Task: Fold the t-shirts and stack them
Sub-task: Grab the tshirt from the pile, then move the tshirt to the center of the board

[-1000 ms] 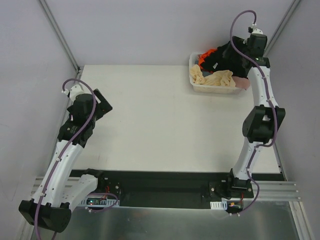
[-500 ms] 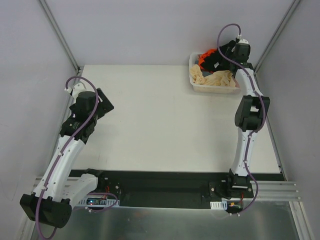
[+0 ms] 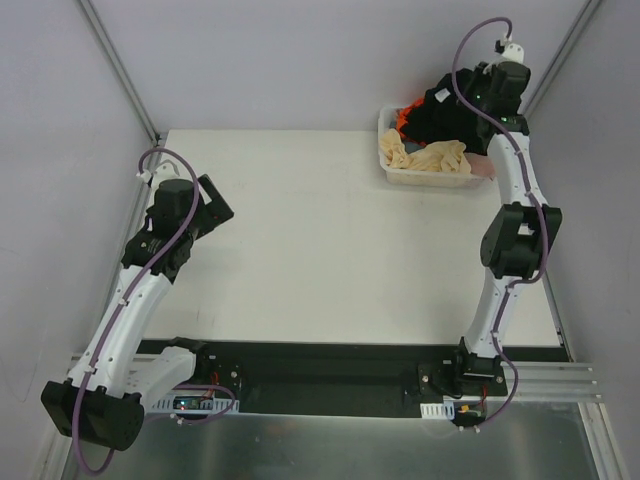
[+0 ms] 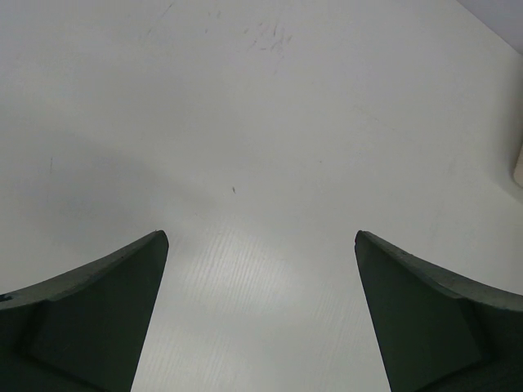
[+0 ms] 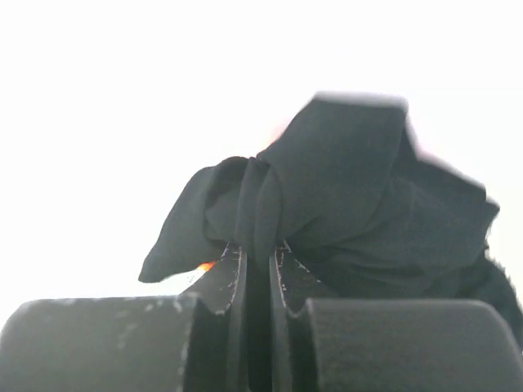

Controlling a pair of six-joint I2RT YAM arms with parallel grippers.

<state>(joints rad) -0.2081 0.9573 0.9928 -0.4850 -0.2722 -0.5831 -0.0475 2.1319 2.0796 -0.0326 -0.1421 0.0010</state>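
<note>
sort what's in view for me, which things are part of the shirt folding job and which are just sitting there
Part of the job:
black t-shirt
orange t-shirt
cream-beige t-shirt
pale pink t-shirt

Just there:
white basket, which holds the shirts
table

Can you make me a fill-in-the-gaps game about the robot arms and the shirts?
The t-shirt pinched in the right gripper is coloured ____. The left gripper holds nothing, and it is wide ____. The white basket sits on the robot's ____ side of the table.
Missing words: black, open, right.
</note>
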